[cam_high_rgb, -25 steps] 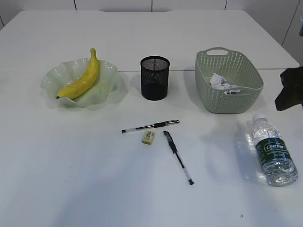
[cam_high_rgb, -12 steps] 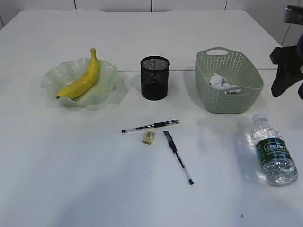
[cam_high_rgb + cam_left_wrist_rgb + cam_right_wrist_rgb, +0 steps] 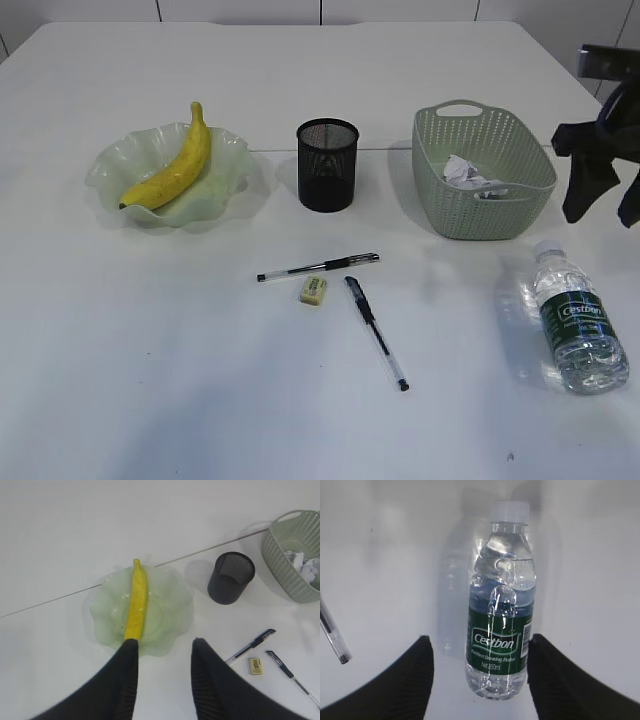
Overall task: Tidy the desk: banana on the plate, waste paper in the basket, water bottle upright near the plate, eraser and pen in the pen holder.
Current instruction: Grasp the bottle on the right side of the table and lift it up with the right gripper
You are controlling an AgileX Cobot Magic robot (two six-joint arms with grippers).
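Hovering right claw [image 3: 479, 680], spread wide and gripping nothing, over Cestbon water bottle [image 3: 501, 607] lying lower right; left claw [image 3: 165, 680] parted, empty.

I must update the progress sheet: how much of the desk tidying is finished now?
Done: banana on the plate, waste paper in the basket. In hand: nothing held; the open right pincer is above the lying water bottle. Left: bottle upright, eraser and two pens into the pen holder.
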